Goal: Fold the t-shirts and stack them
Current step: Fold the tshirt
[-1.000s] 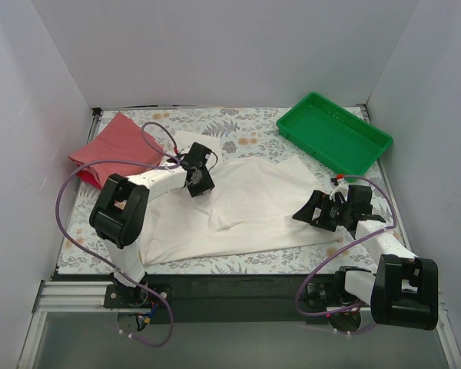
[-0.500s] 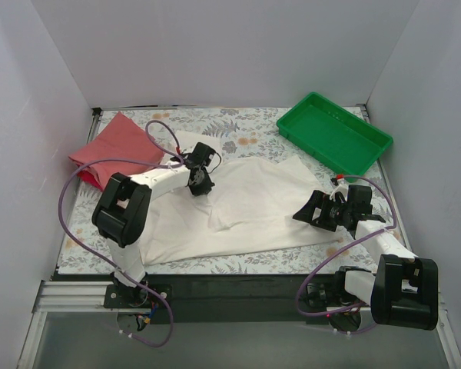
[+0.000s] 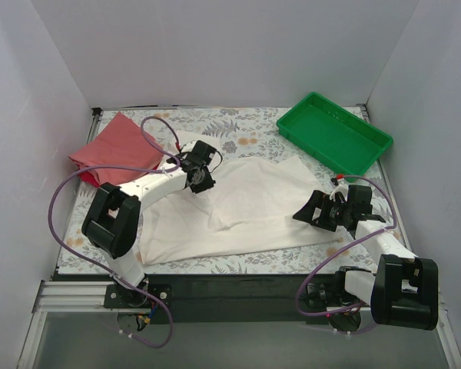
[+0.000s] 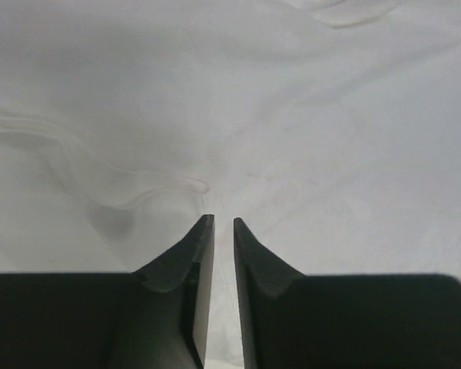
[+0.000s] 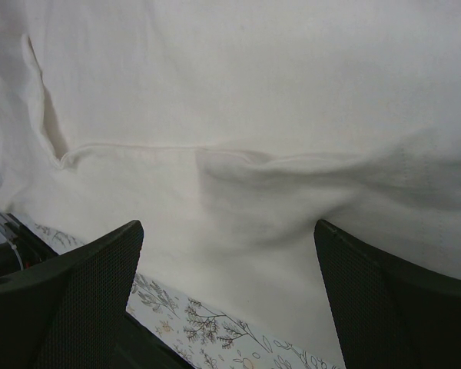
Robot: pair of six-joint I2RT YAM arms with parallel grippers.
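The cream-white t-shirt [image 3: 253, 204] lies spread across the middle of the surface, loosely flattened and rumpled. Soft creases run through it, and its near-left part reaches toward the front edge. At the far-left corner 2 folded tees sit stacked: a salmon-pink t-shirt [image 3: 121, 142] on top and a darker red t-shirt [image 3: 91, 178] peeking out beneath its near-left edge. The stack lies just beside the cream-white one.
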